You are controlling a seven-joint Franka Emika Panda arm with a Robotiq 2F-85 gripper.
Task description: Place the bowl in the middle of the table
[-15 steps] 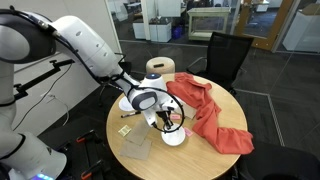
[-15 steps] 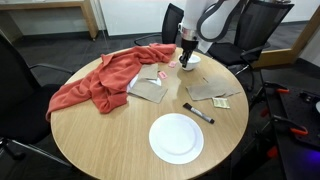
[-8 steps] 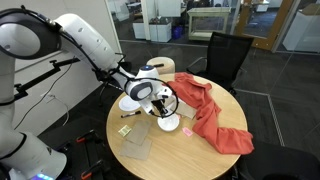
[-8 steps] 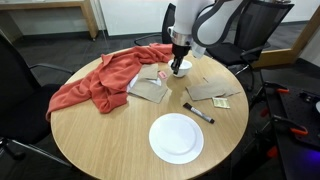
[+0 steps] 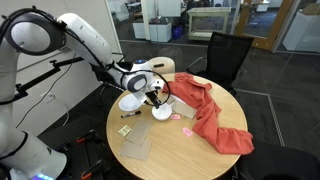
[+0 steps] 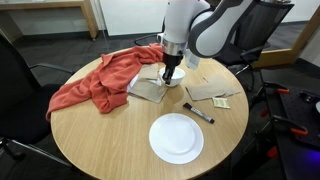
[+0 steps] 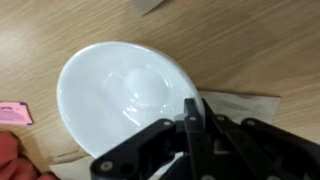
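One small bowl (image 7: 130, 92), round, plain white and glossy, with a shallow circular well at the centre and a raised rim catching soft highlights. Underneath, a counter (image 7: 250, 40) of light wood, matte, with fine straight grain; round in outline in both exterior views and far wider than anything on it. Along one side a red cloth (image 5: 212, 118), soft, crumpled into thick folds. Toward the near edge in an exterior view a thin greyish sheet (image 5: 135, 147), limp, translucent-looking, slightly creased. Beside the cloth a small pink packet (image 5: 187, 131), flat and rectangular. Elsewhere a black marker (image 6: 198, 113), slim and cylindrical, and a wide white plate (image 6: 176, 137), flat, circular, smooth.

Fingers (image 7: 190, 122) black, hard-edged and angular, clamped on the bowl's rim at the edge nearest the wrist camera, so close together as to read as a single narrow dark blade across the white. Rest of the bowl jutting away from the fingers, toward the upper left of the wrist view. In an exterior view, hangs just under the fingers, tilted, close beside the inner edge of the red cloth and well inward from the counter's rim. Contact between base and wood: impossible to tell.
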